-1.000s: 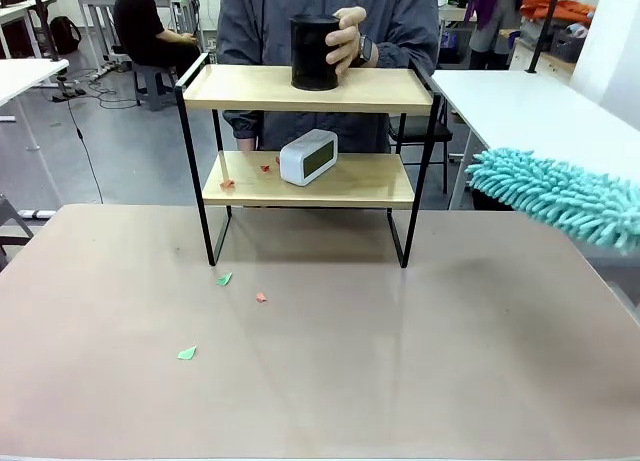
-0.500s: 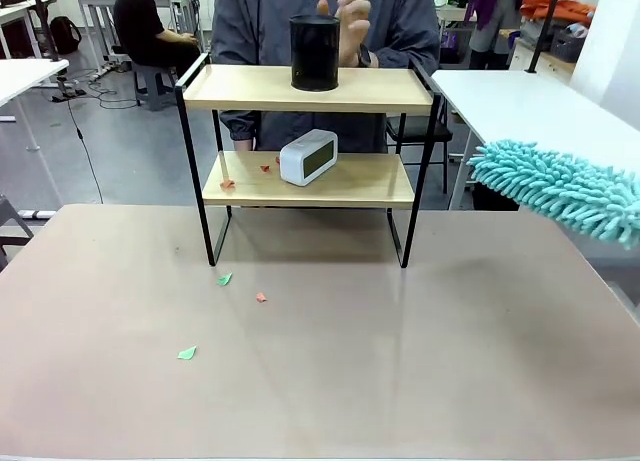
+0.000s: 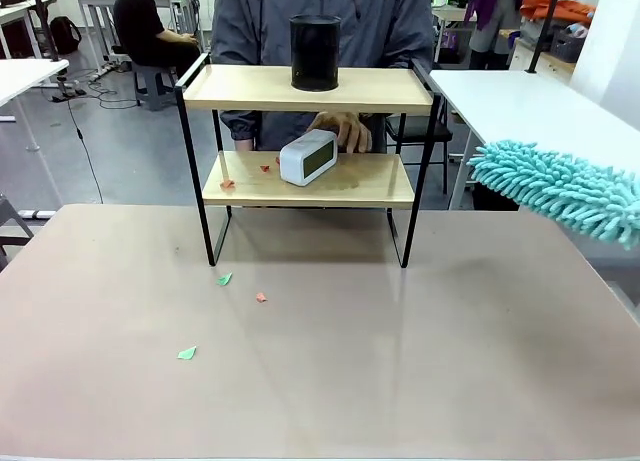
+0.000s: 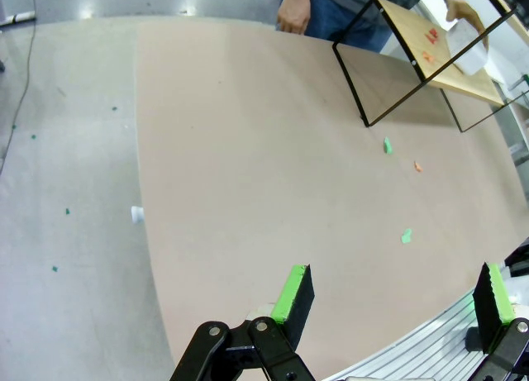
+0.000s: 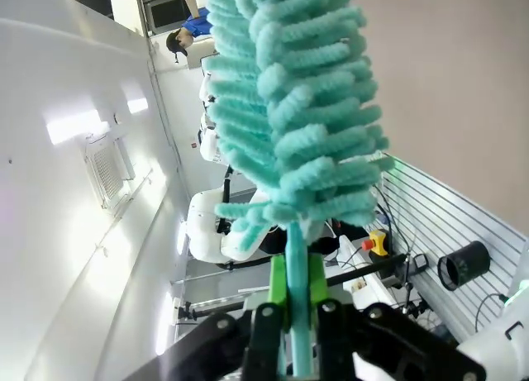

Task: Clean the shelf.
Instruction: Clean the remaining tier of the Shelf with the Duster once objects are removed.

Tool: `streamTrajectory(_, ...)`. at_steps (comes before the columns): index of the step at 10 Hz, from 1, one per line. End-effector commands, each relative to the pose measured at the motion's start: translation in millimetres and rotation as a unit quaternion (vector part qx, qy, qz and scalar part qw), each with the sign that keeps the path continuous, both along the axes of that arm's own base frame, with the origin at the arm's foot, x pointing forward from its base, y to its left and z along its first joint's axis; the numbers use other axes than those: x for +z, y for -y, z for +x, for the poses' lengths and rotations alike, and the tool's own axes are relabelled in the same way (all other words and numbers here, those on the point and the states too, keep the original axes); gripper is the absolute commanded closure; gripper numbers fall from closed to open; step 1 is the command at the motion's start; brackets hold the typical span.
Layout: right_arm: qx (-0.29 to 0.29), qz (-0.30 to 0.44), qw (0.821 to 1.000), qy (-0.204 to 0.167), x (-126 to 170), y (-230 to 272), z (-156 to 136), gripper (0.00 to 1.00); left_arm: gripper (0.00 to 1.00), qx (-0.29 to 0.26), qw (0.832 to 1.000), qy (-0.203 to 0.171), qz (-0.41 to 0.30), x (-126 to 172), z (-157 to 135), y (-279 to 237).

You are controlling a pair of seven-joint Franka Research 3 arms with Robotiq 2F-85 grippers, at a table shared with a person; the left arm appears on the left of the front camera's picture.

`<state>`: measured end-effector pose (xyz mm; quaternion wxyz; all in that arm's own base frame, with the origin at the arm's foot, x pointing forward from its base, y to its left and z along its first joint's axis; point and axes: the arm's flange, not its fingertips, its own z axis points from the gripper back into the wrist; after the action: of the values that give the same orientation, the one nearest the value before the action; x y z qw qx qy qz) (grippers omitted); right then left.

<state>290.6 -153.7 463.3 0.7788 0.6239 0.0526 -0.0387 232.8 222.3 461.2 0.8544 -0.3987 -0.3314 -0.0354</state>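
The shelf [image 3: 305,89] stands at the table's far side, with a black cylinder [image 3: 315,53] on its top board. On the lower board lie a white clock [image 3: 308,157] and small red paper scraps [image 3: 228,183]. A person's hand [image 3: 345,131] rests at the clock. My right gripper [image 5: 291,283] is shut on the handle of a teal fluffy duster [image 5: 289,108]. The duster [image 3: 560,191] hovers right of the shelf, apart from it. My left gripper [image 4: 393,298] stands open over the table's near edge, holding nothing. The shelf [image 4: 430,59] is far from the left gripper.
Green and orange paper scraps [image 3: 224,278] lie on the brown table [image 3: 400,381] in front of the shelf's left legs, one more [image 3: 187,353] nearer me. A white table [image 3: 530,101] stands at the right behind the duster. The person stands right behind the shelf.
The person's hand let go of the black cylinder on the top board and came down to the white clock on the lower board. The duster rose slightly.
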Motion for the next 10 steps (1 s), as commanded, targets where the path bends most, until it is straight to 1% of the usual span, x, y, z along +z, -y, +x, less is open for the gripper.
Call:
streamTrajectory(1,-0.002,0.011,1.0,0.008,2.3,1.6,-0.5,1.0,0.0,-0.004,1.0,0.016,-0.004,0.4,1.2,0.7)
streamTrajectory(10,-0.002,0.011,1.0,0.008,2.3,1.6,-0.5,1.0,0.0,-0.004,1.0,0.016,-0.004,0.4,1.2,0.7)
